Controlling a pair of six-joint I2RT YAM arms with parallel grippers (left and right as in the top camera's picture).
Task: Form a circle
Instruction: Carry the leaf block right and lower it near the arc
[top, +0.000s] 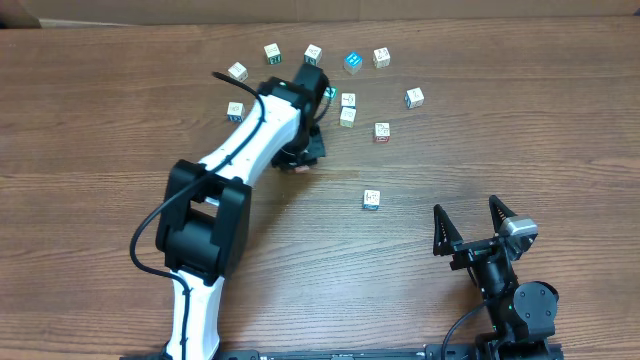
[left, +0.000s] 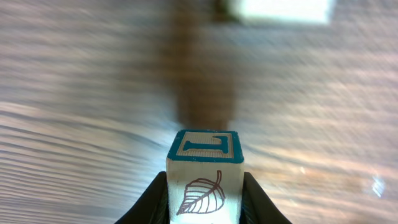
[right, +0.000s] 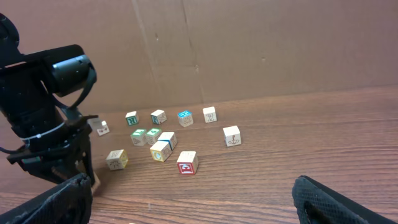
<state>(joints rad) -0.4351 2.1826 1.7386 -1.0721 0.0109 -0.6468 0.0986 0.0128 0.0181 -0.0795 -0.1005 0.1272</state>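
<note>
A brown wood-grain table (top: 100, 150) filled the overhead view. Nearest us on it, a lone cube (top: 371, 199) sat just past centre toward 3 o'clock. Farther on, from 11 to 1 o'clock, we saw the other small whitish cubes (top: 348, 100) with coloured marks. They lay in a loose scatter, most standing apart and two just beside each other, not yet drawn into a circle. Behind them, at 12 o'clock, a plain cardboard wall (right: 249, 43) closed off the room.

At 5 o'clock the right arm (top: 515, 300) sat folded low by the table's near edge. Its right gripper (top: 465, 207) pointed toward 12 o'clock, jaws spread wide with nothing between them. From 7 o'clock the white and black left arm (top: 250, 140) stretched toward 12 o'clock, its wrist bent down at the scatter's 9 o'clock side.

In its wrist view the left gripper (left: 205, 186) was closed on a held cube (left: 205, 171). Black fingers (left: 152, 202) pressed both sides; a blue-framed letter face lay on top and a leaf drawing faced the camera. We could not tell whether that cube touched the table. Beyond it, at 12 o'clock, a pale blurred cube (left: 283, 7) showed.
</note>
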